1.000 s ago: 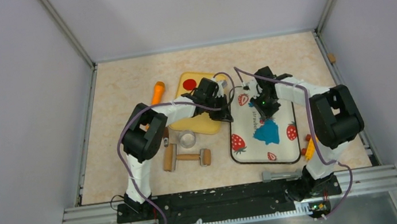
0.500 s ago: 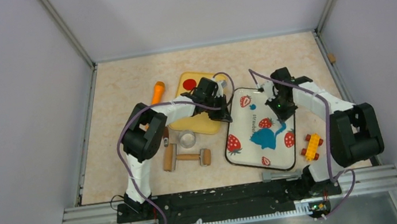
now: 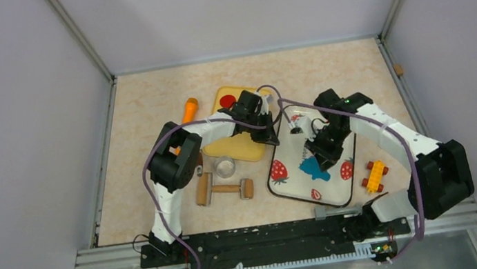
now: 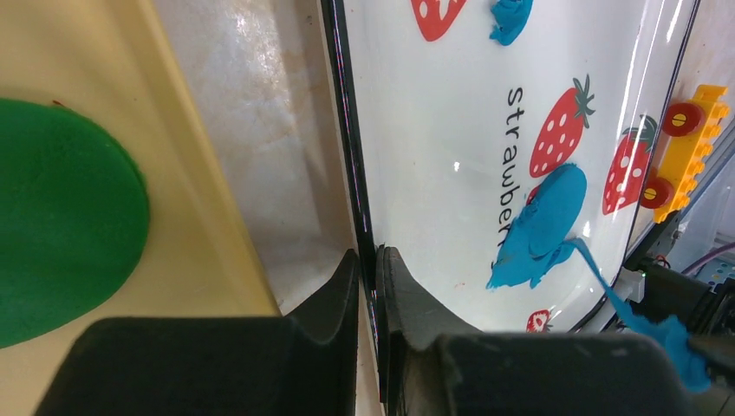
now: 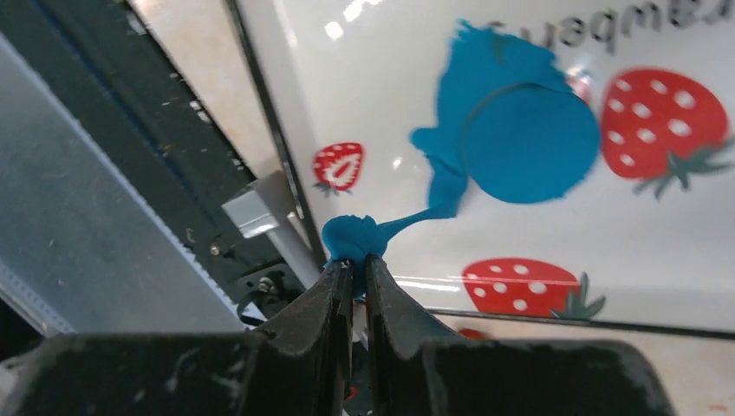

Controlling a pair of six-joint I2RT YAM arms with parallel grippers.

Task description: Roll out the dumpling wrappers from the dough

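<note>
Both of your tools are closed on something. Your right tool point(image 5: 354, 264) pinches a small lump of the dough point(image 5: 351, 236) above the strawberry tray point(image 5: 364, 95), and a thin strand runs from it to the ragged patch on the tray. The round dumpling wrapper point(image 5: 530, 146) lies flat on the tray, touching that patch. Your left tool point(image 4: 368, 269) clamps the tray's left rim.

I count one white tray point(image 3: 332, 188), one yellow board point(image 3: 241, 149), one red disc point(image 3: 228, 101), one green disc point(image 4: 61, 217), one round blue wrapper point(image 5: 529, 143), one big patch of blue dough point(image 5: 475, 74), one tiny blue blob point(image 4: 511, 17), one wooden roller point(image 3: 227, 189), one metal ring point(image 3: 225, 167), one orange stick point(image 3: 189, 109) and one yellow toy car point(image 3: 374, 176) on the surface point(image 3: 150, 118).
</note>
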